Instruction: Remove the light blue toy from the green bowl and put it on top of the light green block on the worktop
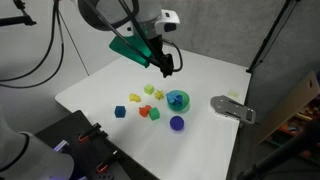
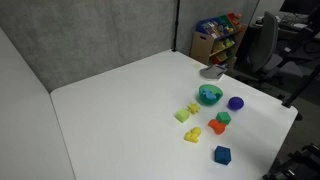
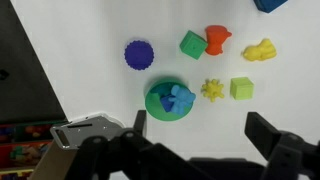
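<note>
The light blue toy lies inside the green bowl on the white worktop. It also shows in both exterior views, in the bowl. The light green block sits past a yellow star piece, also seen in both exterior views. My gripper is open and empty. It hangs well above the table behind the bowl in an exterior view.
A purple ball, a green block, an orange piece, a yellow piece and a darker blue cube lie around the bowl. A grey metal object lies by the table edge.
</note>
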Controlling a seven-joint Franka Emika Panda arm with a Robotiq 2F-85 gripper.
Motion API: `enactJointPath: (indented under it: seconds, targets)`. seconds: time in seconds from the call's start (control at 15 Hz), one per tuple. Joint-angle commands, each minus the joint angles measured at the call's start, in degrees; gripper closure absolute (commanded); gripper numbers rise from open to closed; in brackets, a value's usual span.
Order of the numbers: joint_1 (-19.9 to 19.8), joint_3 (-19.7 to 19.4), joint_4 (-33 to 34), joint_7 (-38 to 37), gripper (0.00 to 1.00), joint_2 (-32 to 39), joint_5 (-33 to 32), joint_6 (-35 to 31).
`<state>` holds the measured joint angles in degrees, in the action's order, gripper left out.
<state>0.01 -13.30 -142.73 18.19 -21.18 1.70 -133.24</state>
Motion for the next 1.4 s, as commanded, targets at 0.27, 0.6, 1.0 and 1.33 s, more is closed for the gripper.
enactJointPath:
  seconds: [0.27, 0.6, 1.0, 1.33]
  targets:
    - [-1.2, 1.1, 0.2, 0.4, 0.0, 0.0, 0.6, 0.2]
    - [-1.3, 1.4, 0.9, -0.2, 0.0, 0.7, 0.3, 0.7]
    - [-1.1, 3.6, 7.7, -2.3, 0.0, 7.4, -0.4, 3.6]
    - [-1.1, 5.7, 15.6, -5.9, 0.0, 16.5, -0.2, 4.8]
